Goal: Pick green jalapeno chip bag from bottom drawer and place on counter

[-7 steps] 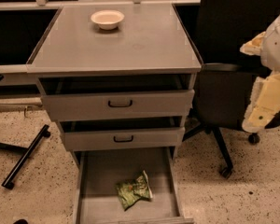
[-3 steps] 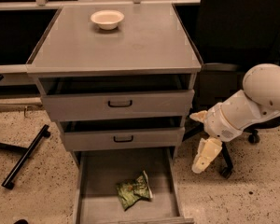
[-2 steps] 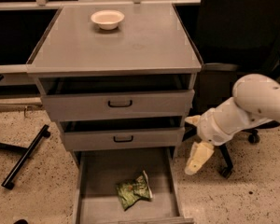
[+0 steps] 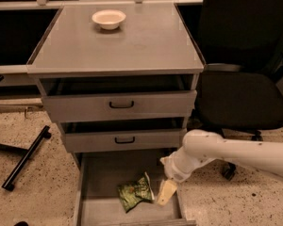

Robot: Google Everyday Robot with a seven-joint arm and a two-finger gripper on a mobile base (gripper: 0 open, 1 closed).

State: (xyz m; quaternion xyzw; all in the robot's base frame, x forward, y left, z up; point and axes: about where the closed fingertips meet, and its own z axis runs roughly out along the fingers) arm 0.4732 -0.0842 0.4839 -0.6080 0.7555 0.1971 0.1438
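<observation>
The green jalapeno chip bag lies crumpled on the floor of the open bottom drawer, right of its middle. My gripper reaches down into the drawer from the right on a white arm and hangs just to the right of the bag, close to its edge. The counter is the flat grey top of the cabinet, above the two upper drawers.
A cream bowl sits at the back of the counter. The two upper drawers with black handles stand slightly open. A black office chair is close on the right. A black chair leg lies on the speckled floor at the left.
The arm has swung down and left from beside the cabinet, bringing my gripper into the bottom drawer next to the bag. The bag has not moved.
</observation>
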